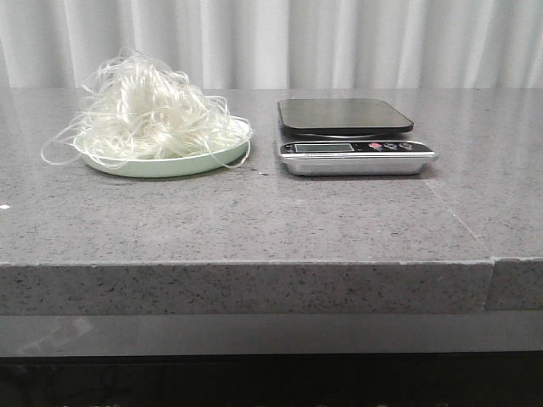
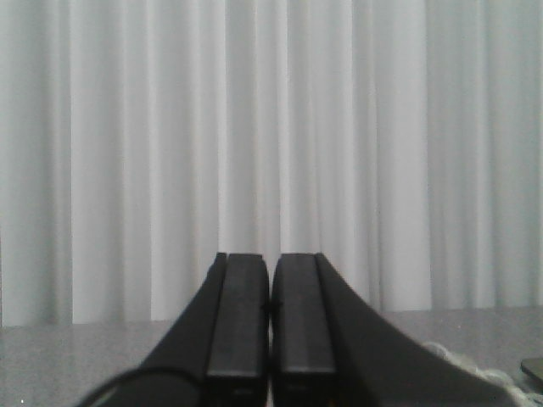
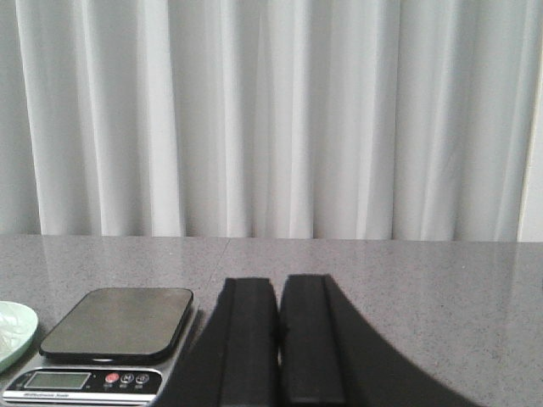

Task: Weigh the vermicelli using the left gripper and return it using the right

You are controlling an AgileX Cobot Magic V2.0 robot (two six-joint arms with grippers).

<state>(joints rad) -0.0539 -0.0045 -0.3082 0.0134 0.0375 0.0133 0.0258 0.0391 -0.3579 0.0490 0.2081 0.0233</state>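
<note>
The vermicelli (image 1: 151, 110), a fluffy white tangle of thin strands, is heaped on a pale green plate (image 1: 174, 165) at the left of the grey counter. A few stray strands (image 2: 462, 360) show low in the left wrist view. To its right stands a kitchen scale (image 1: 355, 136) with a dark, bare platform (image 3: 119, 320). Neither arm appears in the front view. My left gripper (image 2: 271, 259) is shut and holds nothing, pointing at the curtain. Beside the scale, my right gripper (image 3: 279, 281) is also shut and holds nothing.
A white pleated curtain (image 1: 339, 42) hangs behind the counter. The counter's front edge (image 1: 254, 263) runs across the front view, with a seam (image 1: 493, 284) at the right. The plate's rim (image 3: 13, 331) shows at the edge of the right wrist view.
</note>
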